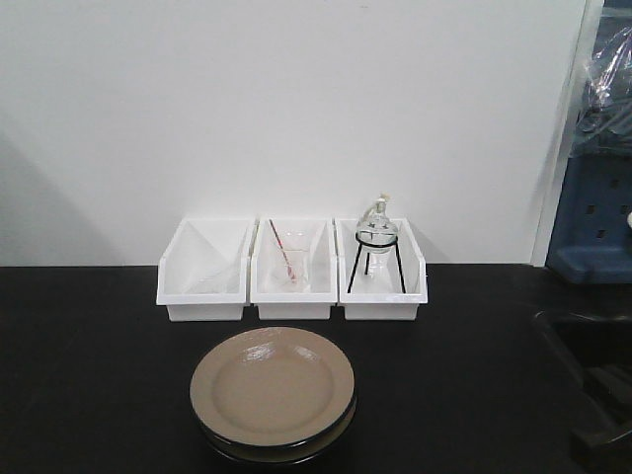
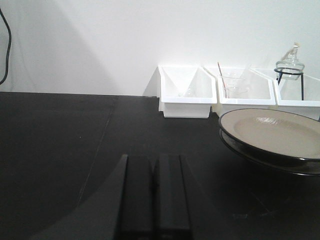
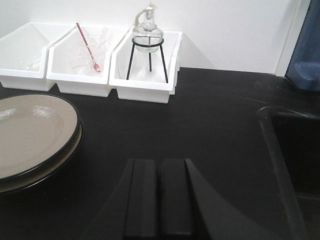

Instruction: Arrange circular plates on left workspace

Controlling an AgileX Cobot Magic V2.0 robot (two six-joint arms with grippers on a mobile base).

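Two glossy beige round plates sit stacked at six o'clock on the matte black counter, unsorted; left pincer and right pincer rest closed, empty.

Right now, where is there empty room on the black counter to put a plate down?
The widest bare counter lies left of the stacked plates, in front of the left bin. A smaller patch sits between plates and sink. The strip between bins and plates is crowded.
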